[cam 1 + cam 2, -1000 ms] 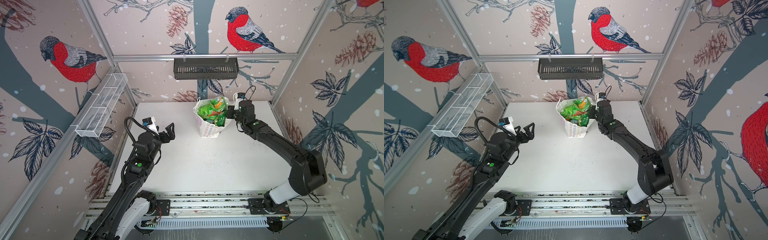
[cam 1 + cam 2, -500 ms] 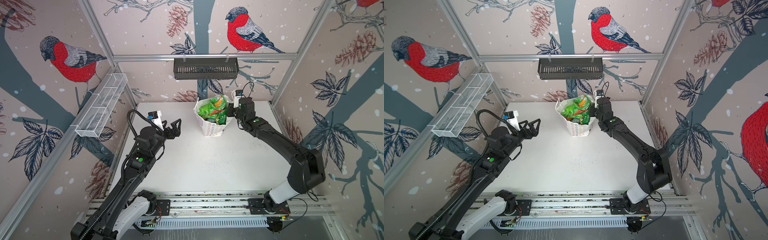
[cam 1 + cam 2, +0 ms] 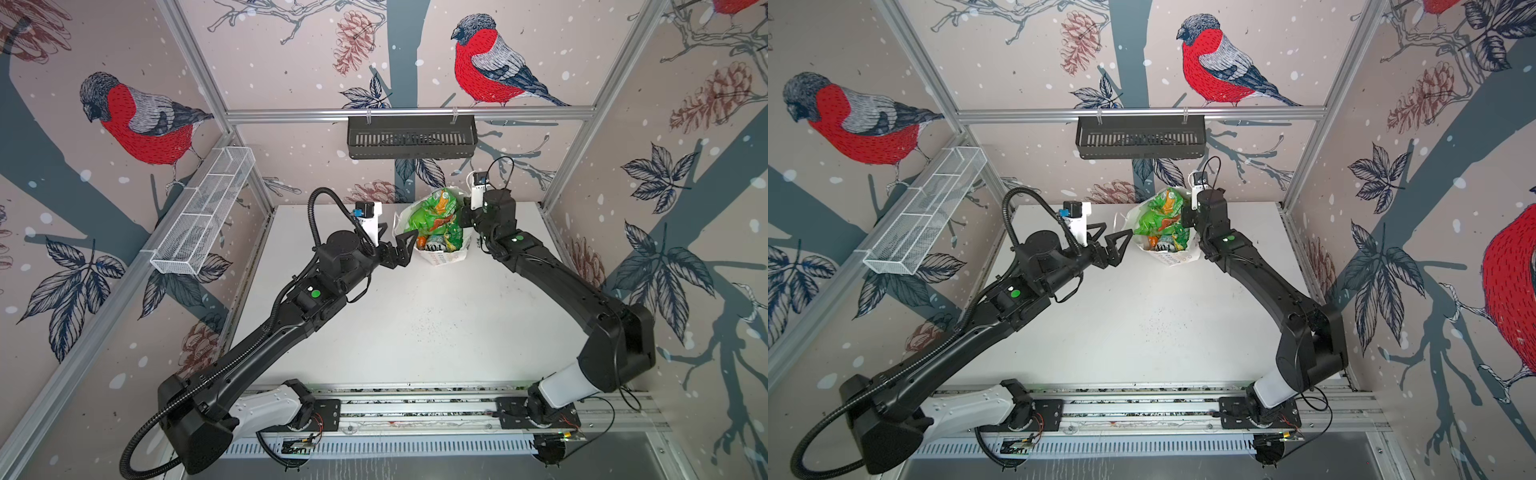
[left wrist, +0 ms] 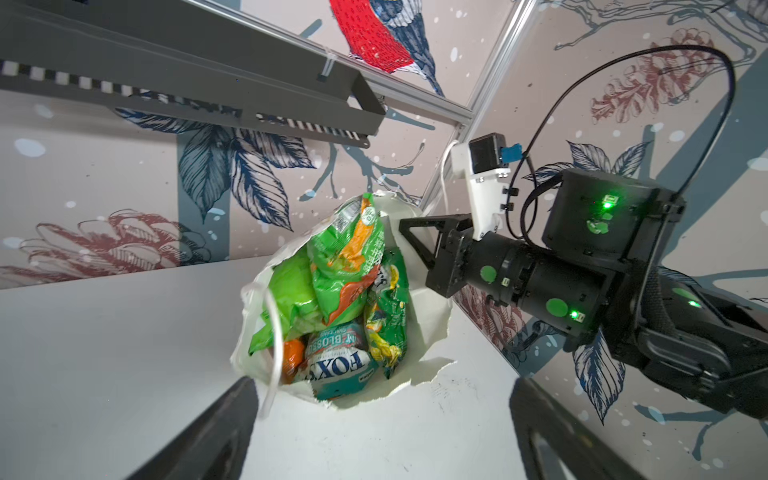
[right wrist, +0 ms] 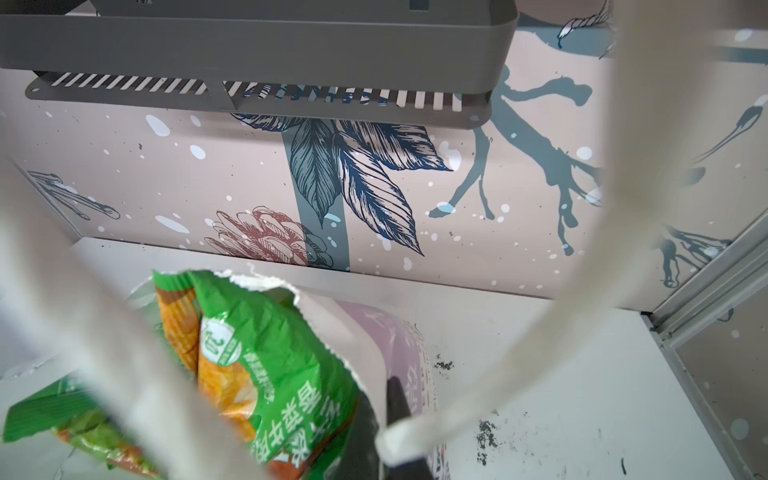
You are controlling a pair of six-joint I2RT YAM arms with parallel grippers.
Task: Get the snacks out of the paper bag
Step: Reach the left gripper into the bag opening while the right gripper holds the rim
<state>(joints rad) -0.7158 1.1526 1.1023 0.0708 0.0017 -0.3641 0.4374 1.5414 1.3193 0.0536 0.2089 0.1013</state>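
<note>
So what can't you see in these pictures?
- Snacks: the lower ones hide under the top ones and the bag wall, every view; no count.
- Left gripper fingers: blurred, cut off by the left wrist view's edge.
- Cord: blurred, too near the right wrist camera.
- Right gripper tips: too small against the bag rim in both top views.

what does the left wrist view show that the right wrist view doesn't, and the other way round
Only the left wrist view: the open left end effector, the whole open mouth of the paper bag, and a teal packet and an orange packet low inside it.
Only the right wrist view: the purple label on the bag's outside.
Both: the tall green packet, a white cord handle, the dark slotted shelf on the back wall, and the right end effector shut on the bag's rim.
</note>
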